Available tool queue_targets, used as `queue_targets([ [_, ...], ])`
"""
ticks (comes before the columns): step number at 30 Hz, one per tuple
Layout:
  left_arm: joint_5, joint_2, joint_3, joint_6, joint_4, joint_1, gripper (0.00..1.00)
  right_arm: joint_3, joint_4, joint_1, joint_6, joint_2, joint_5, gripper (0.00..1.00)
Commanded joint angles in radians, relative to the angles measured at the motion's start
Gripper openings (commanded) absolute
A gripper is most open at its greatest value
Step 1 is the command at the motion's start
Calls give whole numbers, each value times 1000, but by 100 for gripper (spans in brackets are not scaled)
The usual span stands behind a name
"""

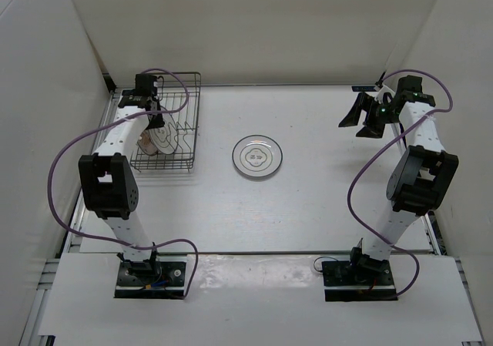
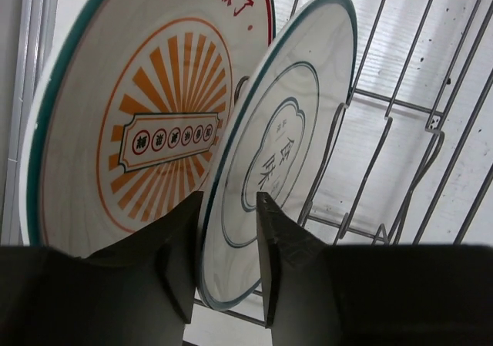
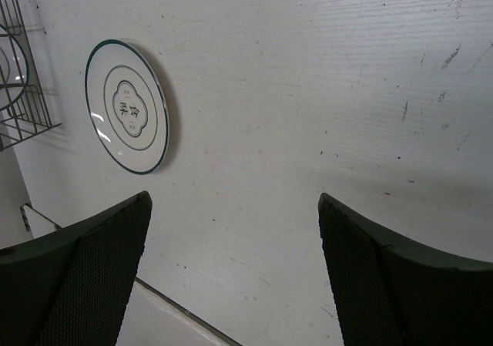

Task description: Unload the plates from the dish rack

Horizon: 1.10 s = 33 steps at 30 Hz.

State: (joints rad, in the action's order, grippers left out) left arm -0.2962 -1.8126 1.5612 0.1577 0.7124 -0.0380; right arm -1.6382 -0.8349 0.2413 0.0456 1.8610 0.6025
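Left gripper (image 2: 229, 199) straddles the white plate (image 2: 286, 130), clamp unclear; a crooked lift could clip the orange sunburst plate (image 2: 131, 122) upper left.

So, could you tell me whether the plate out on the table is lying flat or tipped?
Flat: the plate lies face up on the table, clear of the rack.

This looks like a robotics lab test cell. A bare white bench (image 1: 323, 207) is boxed in by plain white panels (image 1: 254, 22). A left arm (image 1: 108, 184) and a right arm (image 1: 422, 173) are bolted at its near edge, trailing purple cables (image 1: 51, 173). A wire dish rack (image 1: 197, 107) and several plates (image 1: 257, 157) are the household items on the bench.
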Motion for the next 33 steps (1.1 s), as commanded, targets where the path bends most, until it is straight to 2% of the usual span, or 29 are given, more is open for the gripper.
queue_targets([
  [1,-1,22,5,3,-25,0,42,-34,-3,7,-10,7,16,90],
  [3,-4,29,5,2,-42,0,33,-40,-3,7,-13,10,17,90],
  [6,-6,33,14,5,-41,-2,26,-51,-10,6,-13,18,20,90],
  [11,-4,50,34,8,-40,-5,19,-71,-21,6,-16,30,29,90],
  [24,23,185,97,-15,-129,-8,15,-81,-21,6,-7,47,56,90],
  [30,58,271,85,-15,-149,-7,5,-81,-20,4,-7,53,66,90],
  [33,84,324,57,0,-189,-8,4,-80,-24,6,-13,53,72,90],
])
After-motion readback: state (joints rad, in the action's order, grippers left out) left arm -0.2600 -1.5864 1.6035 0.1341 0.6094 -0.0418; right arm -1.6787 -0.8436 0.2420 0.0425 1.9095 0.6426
